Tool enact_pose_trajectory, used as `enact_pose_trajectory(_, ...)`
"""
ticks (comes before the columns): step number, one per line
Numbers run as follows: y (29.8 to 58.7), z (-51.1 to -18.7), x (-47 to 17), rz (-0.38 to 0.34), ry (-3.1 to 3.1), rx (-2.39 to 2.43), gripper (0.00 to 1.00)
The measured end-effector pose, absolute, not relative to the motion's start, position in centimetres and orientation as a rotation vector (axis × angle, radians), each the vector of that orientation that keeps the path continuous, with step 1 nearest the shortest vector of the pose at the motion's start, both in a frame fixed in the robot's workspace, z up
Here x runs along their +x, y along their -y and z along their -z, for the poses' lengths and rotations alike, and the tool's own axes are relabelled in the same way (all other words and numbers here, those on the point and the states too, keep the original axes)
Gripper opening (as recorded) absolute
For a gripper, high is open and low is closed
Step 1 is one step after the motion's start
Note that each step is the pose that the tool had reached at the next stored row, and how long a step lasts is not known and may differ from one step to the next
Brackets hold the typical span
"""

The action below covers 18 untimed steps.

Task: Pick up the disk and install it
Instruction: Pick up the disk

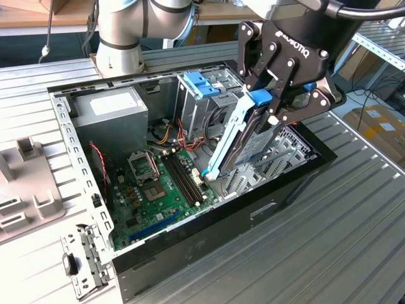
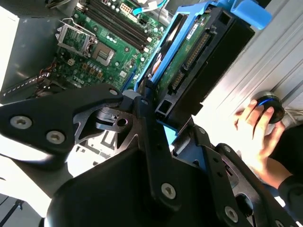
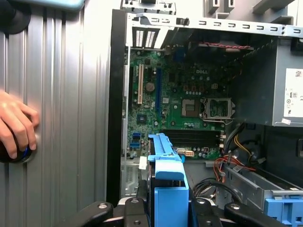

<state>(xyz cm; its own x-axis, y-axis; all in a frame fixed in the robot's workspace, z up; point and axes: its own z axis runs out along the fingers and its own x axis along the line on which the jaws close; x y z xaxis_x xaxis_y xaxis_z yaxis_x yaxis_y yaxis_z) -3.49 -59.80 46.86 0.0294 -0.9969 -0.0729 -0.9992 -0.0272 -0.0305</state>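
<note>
At the exterior view's left, inside the open black computer case, a grey metal power-supply box carries a white sticker I can't read. The green motherboard has free room above. A grey cage with blue clips stands just beside the silver-black, blue-railed disk, which hangs tilted, lower end within the case walls, clenched by my black gripper. In the second wrist view a hand rests on a round black knob.

Setting: robotics lab or workshop, as I am reading it. I am seeing a ribbed metal bench carrying an opened computer case, the arm's base standing behind it, with metal shelving and cardboard boxes sitting on the exterior view's right.
</note>
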Motion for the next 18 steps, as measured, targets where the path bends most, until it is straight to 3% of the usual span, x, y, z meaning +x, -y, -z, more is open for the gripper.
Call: enact_pose_trajectory(18,60.6,-46.8,-0.2,-0.050,-2.140,-2.201,0.37)
